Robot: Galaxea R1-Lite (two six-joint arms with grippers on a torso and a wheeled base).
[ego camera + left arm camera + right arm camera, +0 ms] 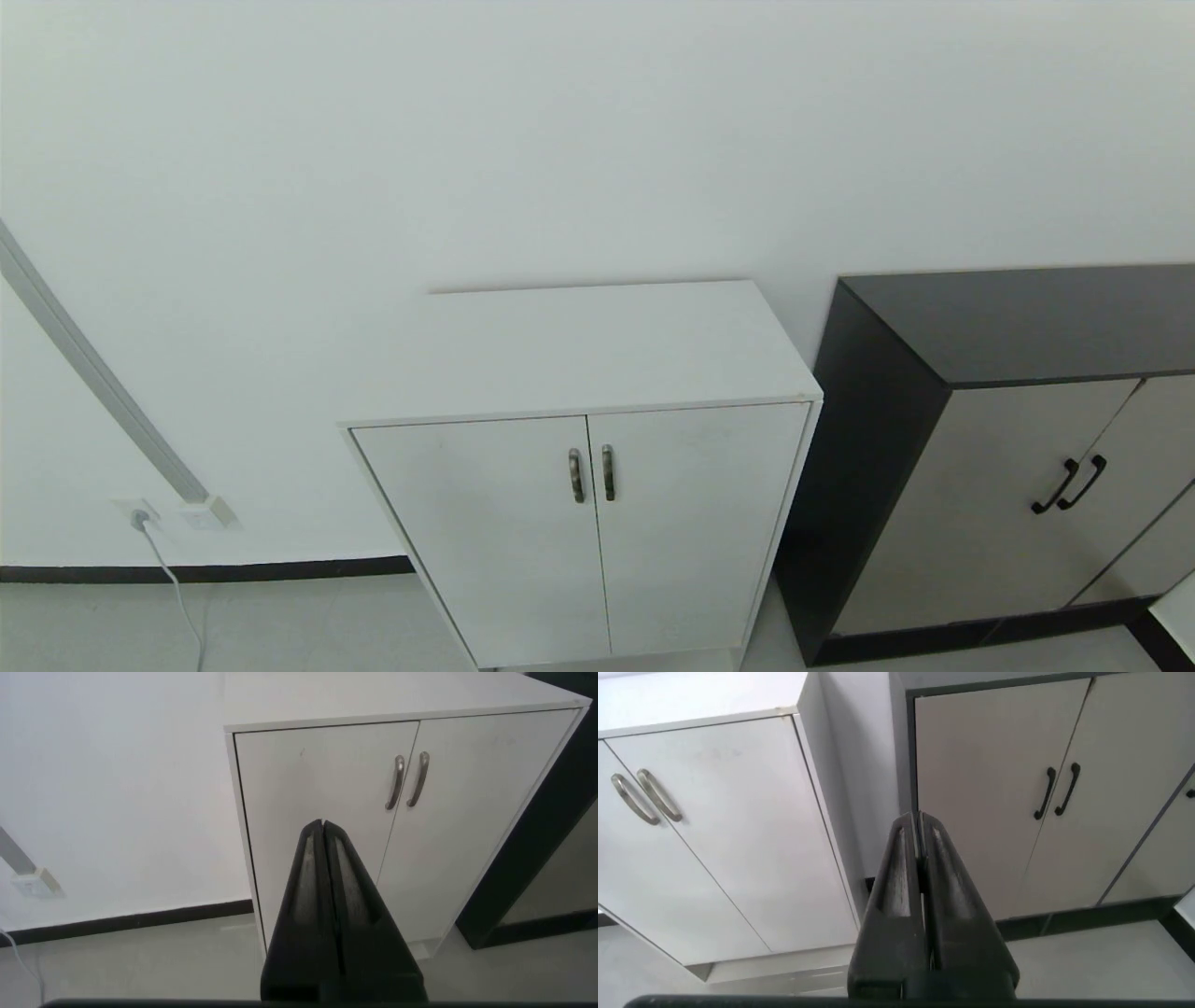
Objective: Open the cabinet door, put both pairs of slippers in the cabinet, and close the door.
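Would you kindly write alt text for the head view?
A white two-door cabinet stands shut against a white wall, its metal handles side by side at the centre. To its right stands a black cabinet with grey doors.

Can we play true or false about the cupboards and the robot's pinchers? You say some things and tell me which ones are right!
1. The white two-door cabinet has both doors shut. True.
2. Its curved handles are black. False: they are silvery metal.
3. The black cabinet with grey doors stands beside the white one, on the robot's right. True.
4. The left gripper holds a slipper. False: it is shut with nothing in it.
5. The right gripper is wide open. False: it is shut too.
6. A white cable is plugged into the wall socket. True.
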